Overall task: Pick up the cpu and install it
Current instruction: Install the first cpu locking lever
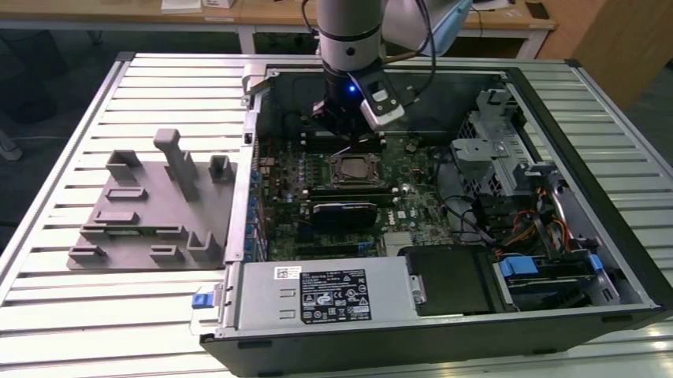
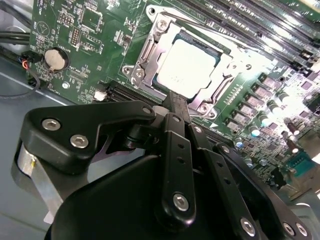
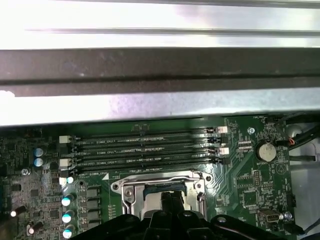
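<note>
Cpu (image 2: 186,67) sits flat in the metal-framed socket (image 2: 150,50) on the green motherboard (image 2: 90,45) inside the open computer case (image 1: 589,260), which rests on the slatted desk (image 1: 158,94). Just above it hovers the claw (image 2: 175,100), fingers pressed together, gripping nothing. Beside the case stands a grey tray (image 1: 147,213).

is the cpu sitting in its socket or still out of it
In. The small square silver-topped cpu lies flat inside the metal-framed socket on the green motherboard, in the second wrist view. The black hand hangs close above it.
</note>
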`<state>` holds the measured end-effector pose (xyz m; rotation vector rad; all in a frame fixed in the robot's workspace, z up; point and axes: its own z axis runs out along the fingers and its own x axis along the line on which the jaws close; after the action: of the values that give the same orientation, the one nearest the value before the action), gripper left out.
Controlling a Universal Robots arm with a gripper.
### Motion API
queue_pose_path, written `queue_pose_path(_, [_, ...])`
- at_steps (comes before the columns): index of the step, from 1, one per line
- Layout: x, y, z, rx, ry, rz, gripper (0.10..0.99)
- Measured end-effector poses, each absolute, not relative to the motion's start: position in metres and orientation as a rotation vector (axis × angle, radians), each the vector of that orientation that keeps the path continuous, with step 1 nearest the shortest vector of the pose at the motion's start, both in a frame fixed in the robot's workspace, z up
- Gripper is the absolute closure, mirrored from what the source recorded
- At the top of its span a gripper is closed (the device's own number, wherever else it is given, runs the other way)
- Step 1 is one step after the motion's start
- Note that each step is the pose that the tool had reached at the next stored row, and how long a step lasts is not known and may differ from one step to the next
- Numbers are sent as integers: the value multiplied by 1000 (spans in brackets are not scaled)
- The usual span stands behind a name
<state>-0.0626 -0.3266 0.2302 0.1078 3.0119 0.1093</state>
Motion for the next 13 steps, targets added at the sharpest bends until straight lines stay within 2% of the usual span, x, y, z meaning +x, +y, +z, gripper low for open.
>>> queue_pose_path(13, [-62,-317,226,108,3012,109,980])
